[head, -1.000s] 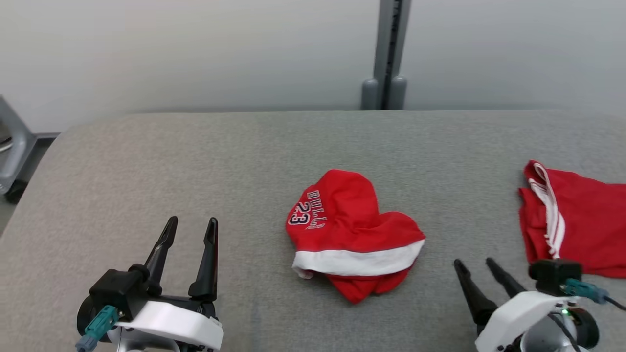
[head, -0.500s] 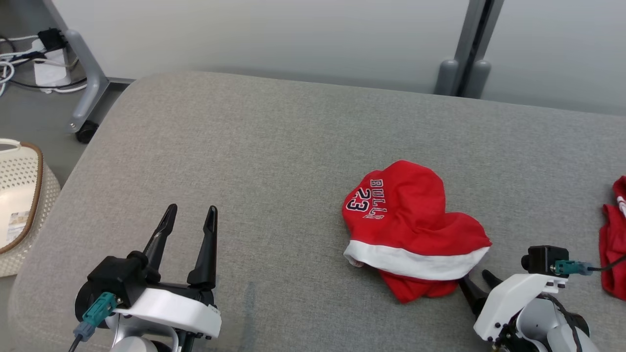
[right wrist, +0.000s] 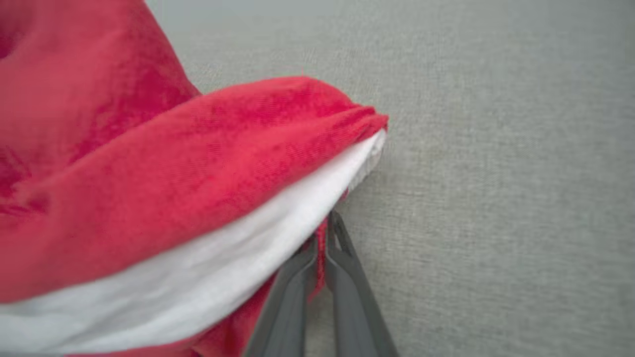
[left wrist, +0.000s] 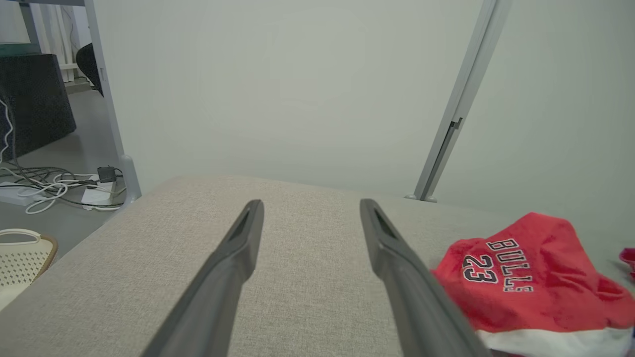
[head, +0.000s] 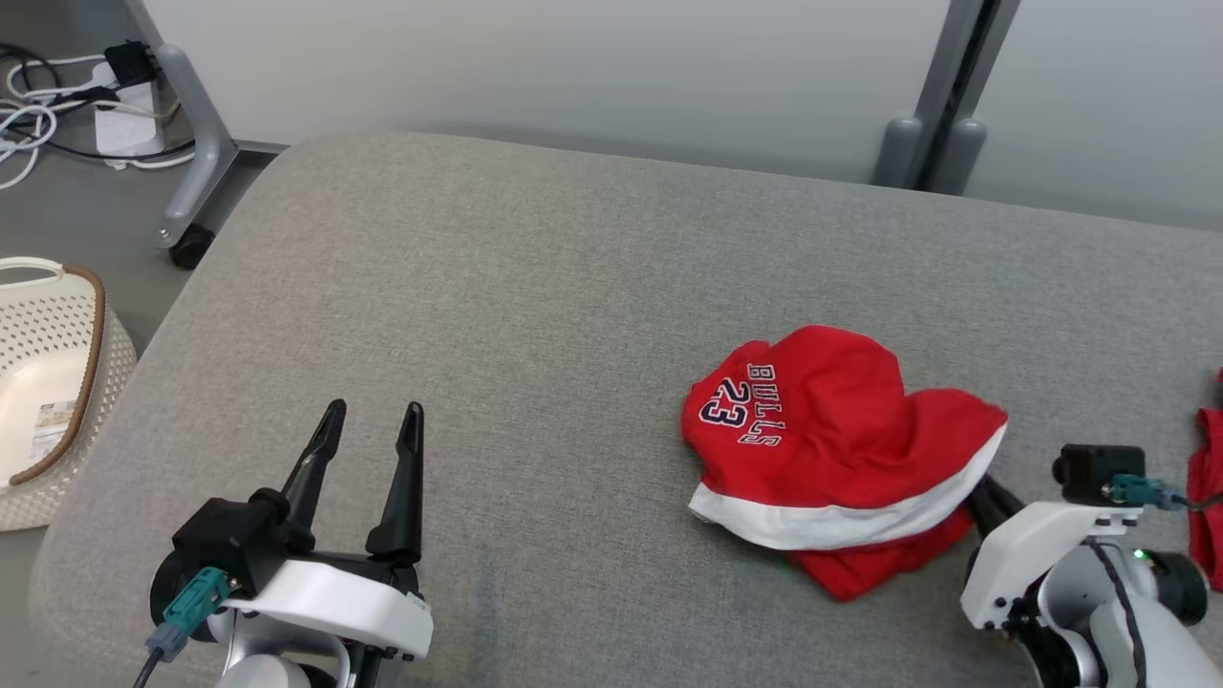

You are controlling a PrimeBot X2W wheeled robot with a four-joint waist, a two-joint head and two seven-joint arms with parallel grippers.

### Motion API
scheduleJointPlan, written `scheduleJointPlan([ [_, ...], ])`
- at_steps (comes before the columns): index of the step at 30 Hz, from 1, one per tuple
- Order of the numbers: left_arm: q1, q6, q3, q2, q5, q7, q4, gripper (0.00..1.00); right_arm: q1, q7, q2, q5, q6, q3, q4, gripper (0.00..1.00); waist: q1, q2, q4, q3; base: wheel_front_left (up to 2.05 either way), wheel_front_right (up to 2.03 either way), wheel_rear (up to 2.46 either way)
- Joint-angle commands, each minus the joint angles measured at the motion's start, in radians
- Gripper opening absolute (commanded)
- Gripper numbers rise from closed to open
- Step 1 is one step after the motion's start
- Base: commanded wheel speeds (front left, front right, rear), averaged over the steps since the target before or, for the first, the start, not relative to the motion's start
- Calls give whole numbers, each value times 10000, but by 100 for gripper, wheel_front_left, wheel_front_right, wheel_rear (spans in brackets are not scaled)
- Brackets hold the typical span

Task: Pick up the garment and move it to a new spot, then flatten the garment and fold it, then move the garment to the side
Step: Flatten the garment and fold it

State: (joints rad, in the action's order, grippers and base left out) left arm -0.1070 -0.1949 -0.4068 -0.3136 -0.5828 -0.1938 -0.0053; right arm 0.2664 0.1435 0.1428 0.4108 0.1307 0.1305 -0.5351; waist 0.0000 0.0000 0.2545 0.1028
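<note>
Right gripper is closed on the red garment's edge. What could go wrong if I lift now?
1. The right gripper pinches just a thin fold of the garment near its fingertips; it may slip out on lifting.
2. The garment is crumpled and held at one edge, so it may hang bunched.
3. Another red cloth lies close on the gripper's right; swinging that way could drag it.

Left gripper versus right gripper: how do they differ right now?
The left gripper stands wide open; the right gripper is shut. The left gripper holds nothing, clear of the red garment; the right gripper pinches that garment's edge under its white band. The right one sits low over the grey cushion, the left one higher.
</note>
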Motion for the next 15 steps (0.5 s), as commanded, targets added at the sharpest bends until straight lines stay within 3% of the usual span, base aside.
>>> scheduleJointPlan([
  [1,64,-36,3,-15,-40,-4,0,100,126,-176,203,-258,4,-70,143,0,0,0,-188,-100,0,0,0],
  [7,109,2,-135,80,-81,27,41,100,-228,-122,1008,-1841,3,-391,889,0,0,0,-706,-166,0,0,0],
  [8,102,-20,-144,81,-75,31,29,100,-326,-70,1159,-2132,3,-447,1051,9,0,0,-778,-151,0,0,0],
  [13,6,-28,-159,33,-99,71,14,100,-811,52,1511,-3250,3,-859,1590,14,0,0,-1024,-33,0,0,0],
  [15,-35,-18,-160,4,-108,96,27,100,-1025,171,1416,-3419,3,-985,1637,31,0,0,-1090,-1,0,0,0],
])
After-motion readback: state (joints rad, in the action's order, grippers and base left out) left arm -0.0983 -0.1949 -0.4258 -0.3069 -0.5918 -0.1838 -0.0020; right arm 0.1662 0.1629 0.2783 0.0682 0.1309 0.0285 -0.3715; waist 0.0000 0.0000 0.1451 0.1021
